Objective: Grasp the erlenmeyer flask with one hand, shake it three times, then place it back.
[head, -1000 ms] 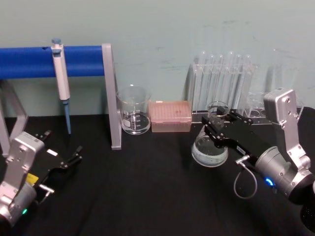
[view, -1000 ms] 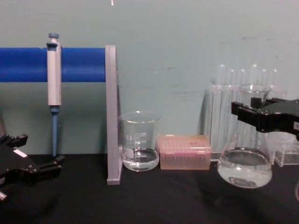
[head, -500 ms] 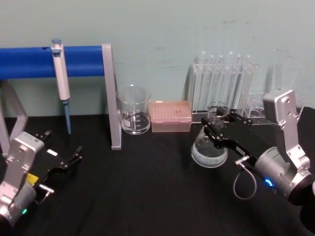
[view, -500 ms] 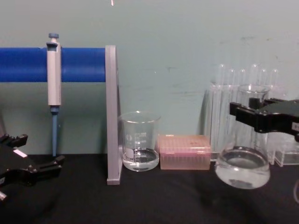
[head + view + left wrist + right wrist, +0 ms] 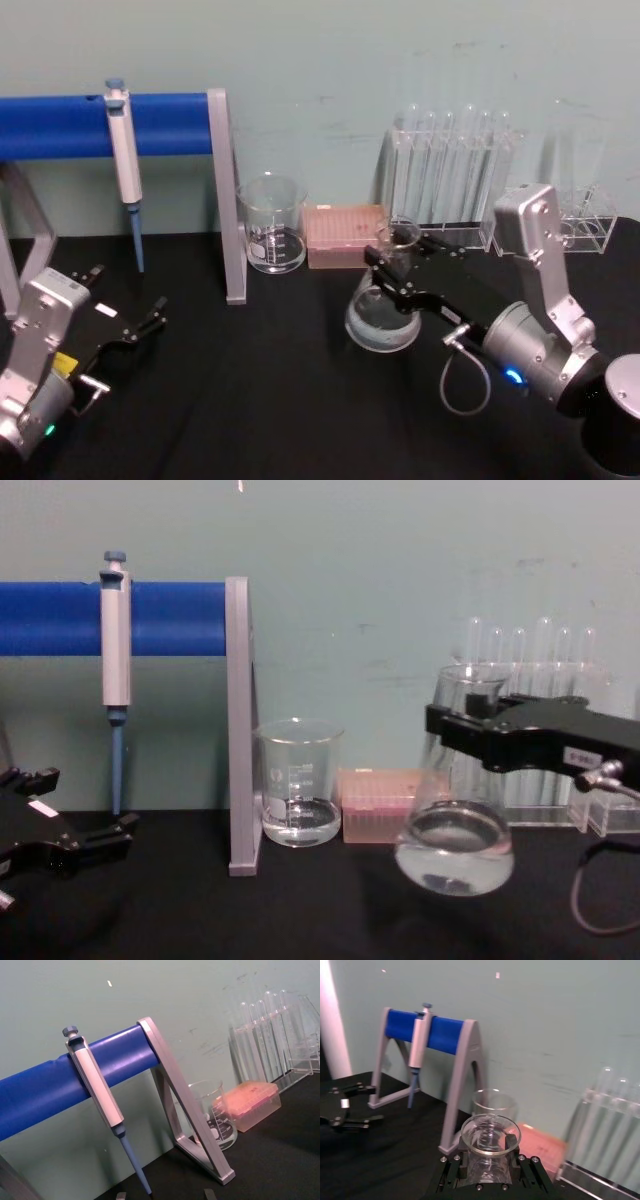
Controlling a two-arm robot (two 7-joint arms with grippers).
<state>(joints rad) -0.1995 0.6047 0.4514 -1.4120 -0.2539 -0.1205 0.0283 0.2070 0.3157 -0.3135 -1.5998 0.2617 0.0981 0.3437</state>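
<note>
Right gripper (image 5: 396, 262) clamped on neck of erlenmeyer flask (image 5: 381, 322), jaws either side below rim. Flask held over black table (image 5: 260, 400), nearer robot than pink tip box (image 5: 345, 237), beaker (image 5: 272, 238) to its left, test tube rack (image 5: 450, 180) behind right. Bare table open in front and leftward. Chest view showed base seemingly off table, liquid pooled inside; right wrist view looked down into rim. Left gripper (image 5: 128, 296) parked low left, jaws spread.

A laboratory bench: pipette (image 5: 124, 160) on its stand (image 5: 60, 125), glass beaker (image 5: 272, 238), racked test tubes (image 5: 450, 170), tip box (image 5: 343, 236).
</note>
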